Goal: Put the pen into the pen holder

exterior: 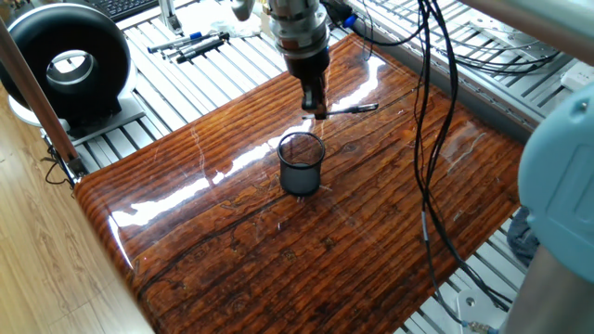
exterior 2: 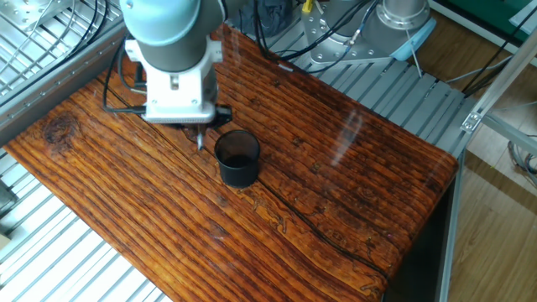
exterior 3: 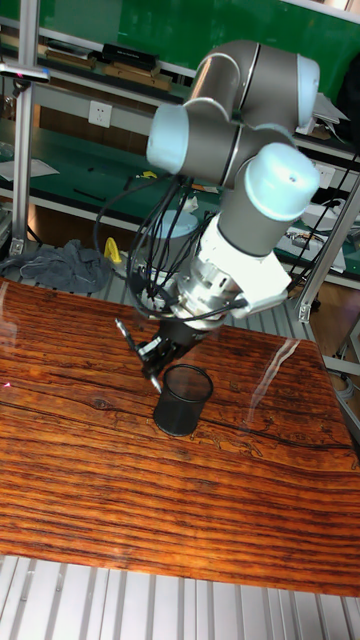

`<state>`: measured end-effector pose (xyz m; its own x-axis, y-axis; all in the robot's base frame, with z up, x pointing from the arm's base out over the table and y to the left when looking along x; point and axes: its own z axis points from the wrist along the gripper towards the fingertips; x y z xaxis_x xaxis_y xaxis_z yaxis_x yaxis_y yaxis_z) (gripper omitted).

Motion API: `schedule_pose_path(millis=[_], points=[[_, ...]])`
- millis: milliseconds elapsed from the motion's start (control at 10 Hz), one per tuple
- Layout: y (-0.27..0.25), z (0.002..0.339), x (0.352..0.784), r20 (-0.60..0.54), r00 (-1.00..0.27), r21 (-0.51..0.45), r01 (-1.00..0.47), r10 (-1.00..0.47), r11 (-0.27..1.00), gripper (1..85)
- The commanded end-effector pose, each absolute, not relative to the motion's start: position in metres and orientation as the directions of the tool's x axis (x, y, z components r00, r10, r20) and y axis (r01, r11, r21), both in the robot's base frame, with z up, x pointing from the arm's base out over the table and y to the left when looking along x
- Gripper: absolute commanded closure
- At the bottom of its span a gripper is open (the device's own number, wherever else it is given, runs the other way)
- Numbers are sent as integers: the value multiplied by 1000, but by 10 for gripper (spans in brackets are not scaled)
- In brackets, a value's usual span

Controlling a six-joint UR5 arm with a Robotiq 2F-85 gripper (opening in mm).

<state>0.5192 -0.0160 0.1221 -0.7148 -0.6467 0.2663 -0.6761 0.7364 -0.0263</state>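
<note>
- The two-finger gripper (exterior: 316,112) is pinched on the thin, straight black pen (exterior: 351,109). The pen is carried clear of the glossy brown wooden tabletop (exterior: 278,241).
- The pen lies roughly level in the jaws and is held near one end. Most of its length juts out to one side, as one fixed view shows. In the tall fixed view (exterior 3: 140,355) it looks tilted.
- The small dark wire-mesh cylindrical pen holder (exterior: 302,163) stands upright on the tabletop, just below and beside the gripper. It is apart from the gripper and appears empty.
- Handling judgement: the pen should be light and stiff, with a smooth, probably slippery barrel. Held at the end, it could swivel in the jaws; a grip nearer the middle would be steadier.
- The holder looks light and could tip or slide if struck on the rim.
- Next move, as judged: turn the pen tip-down over the holder's mouth before letting go. Level as it is, it could bridge the rim.
</note>
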Motion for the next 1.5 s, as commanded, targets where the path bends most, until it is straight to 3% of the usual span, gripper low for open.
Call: schedule_pose_path(millis=[0, 900, 1400], points=[[-3, 135, 493, 316, -681, 25, -690, -661, 723, 843], [2, 128, 435, 532, -517, 94, -751, -671, 653, 843], [28, 121, 461, 420, -635, 32, -704, -648, 710, 843]])
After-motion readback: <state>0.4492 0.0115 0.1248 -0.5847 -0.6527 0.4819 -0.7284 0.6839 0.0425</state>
